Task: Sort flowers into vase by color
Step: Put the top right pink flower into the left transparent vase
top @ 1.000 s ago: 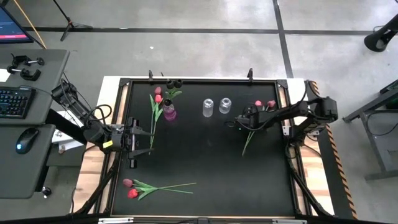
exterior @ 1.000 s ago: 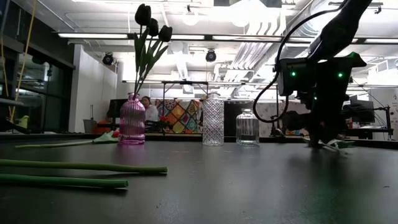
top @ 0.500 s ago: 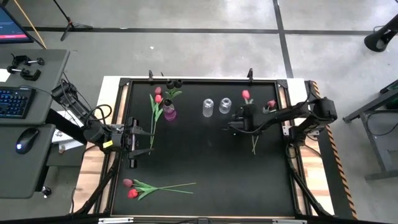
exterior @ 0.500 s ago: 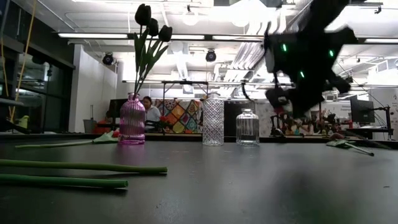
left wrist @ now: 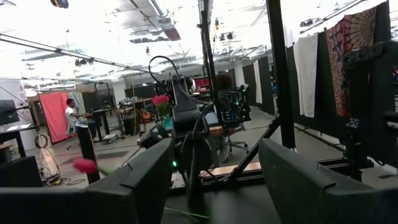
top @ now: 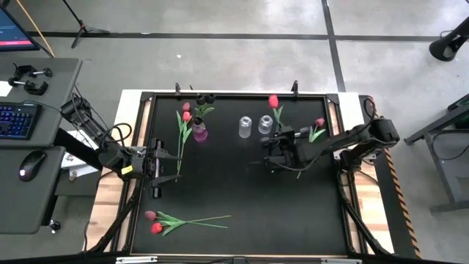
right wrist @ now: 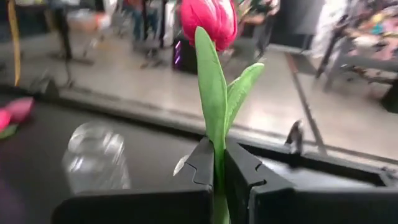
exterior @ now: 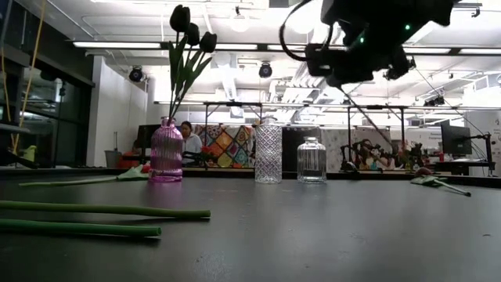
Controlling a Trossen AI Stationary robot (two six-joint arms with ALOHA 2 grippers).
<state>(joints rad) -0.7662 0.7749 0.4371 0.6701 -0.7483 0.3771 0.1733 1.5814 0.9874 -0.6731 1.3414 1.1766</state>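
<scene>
Black tabletop (top: 234, 191) fills the frame under both arms, with bare concrete floor around it. At about nine o'clock the left gripper (top: 174, 163) waits just above the table with its fingers (left wrist: 143, 180) spread wide and nothing between them. Just past it toward eleven o'clock lie two pink tulips (top: 182, 125), beside a pink vase (top: 199, 133) holding three dark tulips (exterior: 190, 31). At seven o'clock two more tulips (top: 165, 221), one red and one pink, lie on the table. Two clear vases (top: 254, 125) stand at twelve o'clock. Right of centre, the right gripper (top: 282, 145) is lifted off the table, its fingers (right wrist: 239, 177) clamped on the stem of a red tulip (right wrist: 208, 22) pointing toward twelve o'clock. One pink tulip (top: 317, 128) lies at two o'clock.
</scene>
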